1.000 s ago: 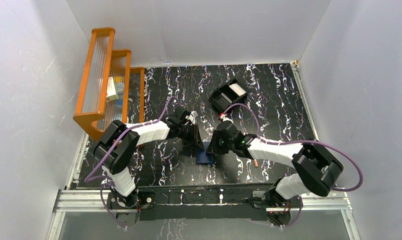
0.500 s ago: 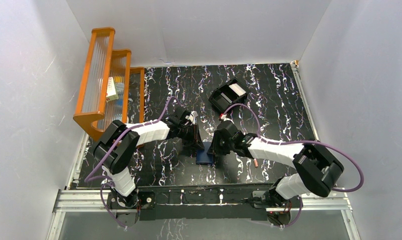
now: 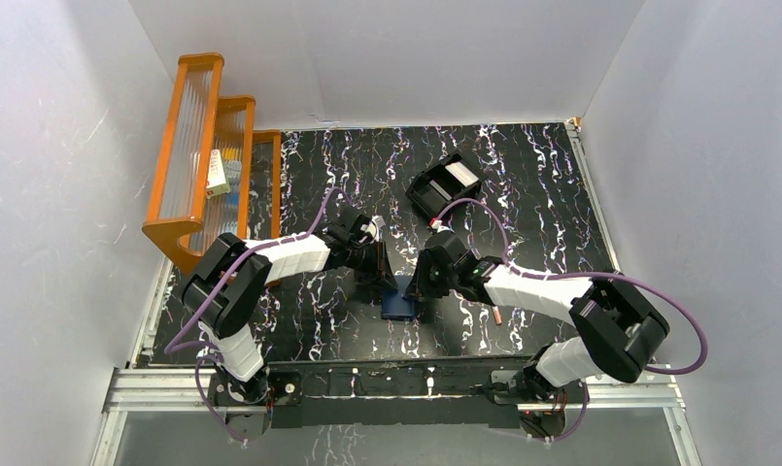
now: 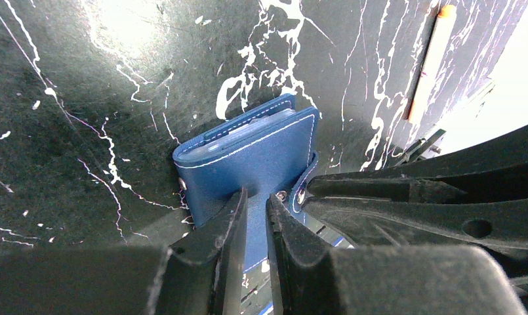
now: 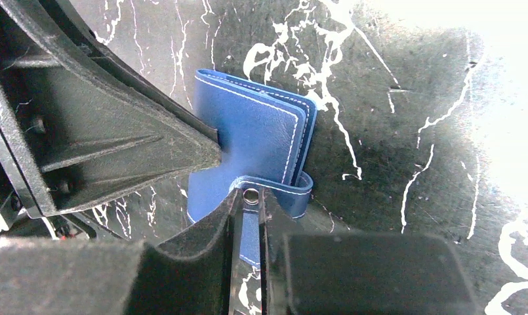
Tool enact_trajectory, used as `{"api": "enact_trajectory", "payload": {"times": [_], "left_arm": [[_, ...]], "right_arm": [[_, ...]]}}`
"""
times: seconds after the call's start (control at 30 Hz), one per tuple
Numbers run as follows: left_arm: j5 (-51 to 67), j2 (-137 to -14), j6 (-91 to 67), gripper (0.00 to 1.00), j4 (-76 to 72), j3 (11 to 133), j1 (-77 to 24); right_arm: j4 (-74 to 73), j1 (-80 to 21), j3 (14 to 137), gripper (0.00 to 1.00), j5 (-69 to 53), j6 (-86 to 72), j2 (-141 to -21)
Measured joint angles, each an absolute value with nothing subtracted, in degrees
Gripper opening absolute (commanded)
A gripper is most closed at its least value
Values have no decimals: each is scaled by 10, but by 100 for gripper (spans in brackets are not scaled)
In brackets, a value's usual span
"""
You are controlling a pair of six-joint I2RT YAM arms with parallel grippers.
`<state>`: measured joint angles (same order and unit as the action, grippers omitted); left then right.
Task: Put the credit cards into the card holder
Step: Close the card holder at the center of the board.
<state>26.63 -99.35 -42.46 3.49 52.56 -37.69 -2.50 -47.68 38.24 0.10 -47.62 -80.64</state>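
The navy-blue card holder (image 3: 398, 305) lies folded shut on the table between both grippers; it also shows in the left wrist view (image 4: 254, 154) and the right wrist view (image 5: 254, 131). My left gripper (image 4: 256, 197) is nearly shut, with its tips pressing on the cover from the left. My right gripper (image 5: 250, 195) is shut on the holder's snap tab (image 5: 281, 187), the metal snap between its tips. A white card (image 3: 459, 174) lies in the black box (image 3: 435, 191) at the back. The other cards are not visible.
An orange slatted rack (image 3: 204, 146) stands at the back left with small items in it. A thin pale stick (image 3: 500, 316) lies right of the holder, and it also shows in the left wrist view (image 4: 428, 62). White walls close in the table.
My right gripper has shifted very slightly at the card holder. The left arm and the holder stay where they were.
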Motion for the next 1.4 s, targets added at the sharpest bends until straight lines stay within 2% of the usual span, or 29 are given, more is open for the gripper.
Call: {"api": "enact_trajectory", "payload": {"times": [0.93, 1.4], "left_arm": [[269, -995, -425, 17, 33, 526, -377], [269, -996, -425, 17, 33, 526, -377]], "right_arm": [[4, -474, 383, 16, -28, -477, -834], [-62, -487, 437, 14, -7, -448, -864]]}}
